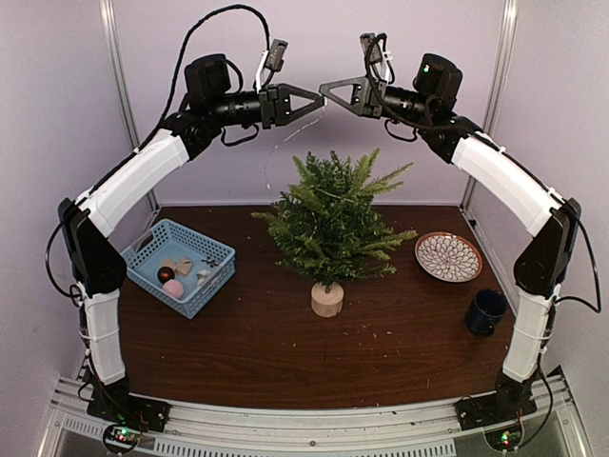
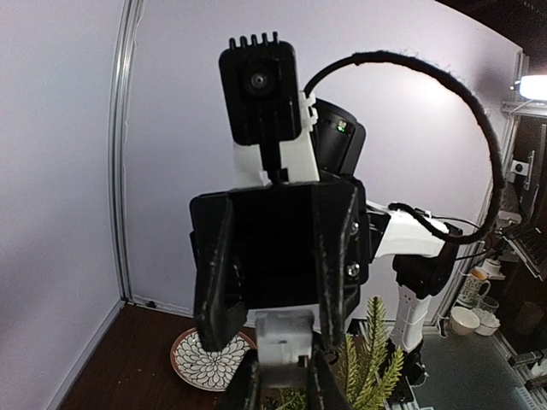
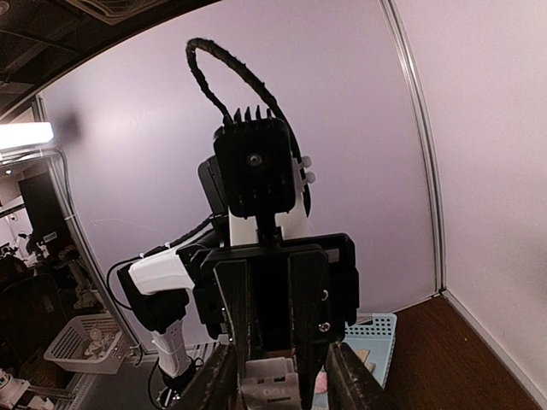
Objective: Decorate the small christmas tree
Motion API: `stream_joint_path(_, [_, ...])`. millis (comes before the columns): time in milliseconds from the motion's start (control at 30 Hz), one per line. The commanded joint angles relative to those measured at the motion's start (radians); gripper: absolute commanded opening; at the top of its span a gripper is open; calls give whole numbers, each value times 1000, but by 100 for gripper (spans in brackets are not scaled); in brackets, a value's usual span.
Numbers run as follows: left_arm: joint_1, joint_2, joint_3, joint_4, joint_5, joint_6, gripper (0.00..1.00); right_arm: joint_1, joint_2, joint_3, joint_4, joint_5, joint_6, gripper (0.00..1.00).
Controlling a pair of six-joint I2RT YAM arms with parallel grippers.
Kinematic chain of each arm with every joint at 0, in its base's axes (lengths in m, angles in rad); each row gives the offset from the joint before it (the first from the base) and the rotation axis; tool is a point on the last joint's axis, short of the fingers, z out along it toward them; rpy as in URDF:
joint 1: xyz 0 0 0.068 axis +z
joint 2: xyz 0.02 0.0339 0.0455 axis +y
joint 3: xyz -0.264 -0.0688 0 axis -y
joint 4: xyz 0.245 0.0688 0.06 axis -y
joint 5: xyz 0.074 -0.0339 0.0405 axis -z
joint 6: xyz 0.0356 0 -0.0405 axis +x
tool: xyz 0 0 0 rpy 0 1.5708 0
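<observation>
The left gripper (image 1: 317, 103) clamps a white block (image 2: 282, 335), the right gripper (image 1: 325, 89) has its fingers apart around it; if left lets go before right bites, the block could drop onto the tree (image 1: 333, 224) well below both fingertips.

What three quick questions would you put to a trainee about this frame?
1. True or false: the small christmas tree stands upright on its wooden base.
2. Where does the blue basket sit relative to the tree? A. on the side of the left arm B. directly behind it C. directly in front of it
3. Which flat dish lies between the tree and the right arm?
Key: 1 true; 2 A; 3 the patterned plate.
</observation>
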Motion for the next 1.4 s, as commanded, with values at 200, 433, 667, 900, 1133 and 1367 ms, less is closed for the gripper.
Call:
stream_joint_path(200, [-3, -23, 5, 68, 24, -26, 7, 7, 8, 9, -1, -13, -8, 39])
stream_joint_path(433, [-3, -23, 5, 68, 23, -28, 8, 7, 8, 9, 0, -1, -3, 21])
stream_joint_path(667, [20, -36, -1, 52, -6, -30, 41, -15, 0, 12, 1, 34, -3, 14])
stream_joint_path(900, [79, -72, -14, 25, -62, -27, 97, -45, 16, 37, 24, 96, -6, 15])
stream_joint_path(1133, [106, -129, -86, 0, -139, 4, 98, -45, 52, 38, 42, 114, 9, 16])
stream_joint_path(1367, [123, -180, -157, -7, -196, 30, 98, -58, 67, 33, -44, 163, -66, 17])
